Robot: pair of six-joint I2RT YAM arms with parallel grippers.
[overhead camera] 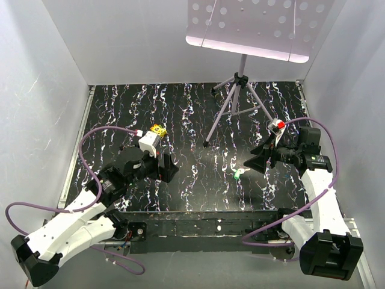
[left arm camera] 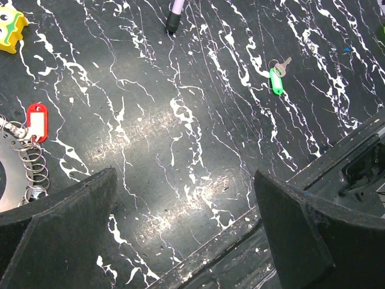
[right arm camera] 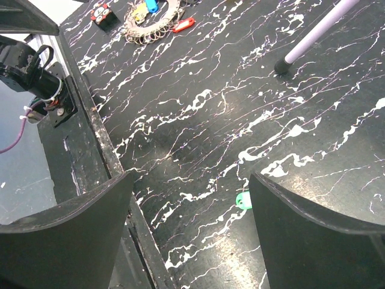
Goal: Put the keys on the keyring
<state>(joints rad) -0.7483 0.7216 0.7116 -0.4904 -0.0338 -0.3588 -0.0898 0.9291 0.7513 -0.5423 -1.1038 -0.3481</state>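
A key with a green head (overhead camera: 239,175) lies alone on the black marbled mat, just left of my right gripper (overhead camera: 255,161). In the right wrist view the green key (right arm camera: 242,200) pokes out beside the inner edge of the right finger, and the right gripper (right arm camera: 189,235) is open and holds nothing. The keyring (left arm camera: 33,165), a silvery coil of wire rings, lies at the far left of the left wrist view with a red-headed key (left arm camera: 37,121) on it. From the right wrist the keyring (right arm camera: 157,29) shows far off with red and blue tags. My left gripper (left arm camera: 183,232) hangs open over bare mat.
A grey tripod (overhead camera: 239,102) stands mid-back under a perforated white panel (overhead camera: 252,27); one foot (left arm camera: 174,21) reaches toward the mat's middle. A yellow block (overhead camera: 158,130) sits by the left wrist. The mat's raised front edge (right arm camera: 102,144) runs below both grippers.
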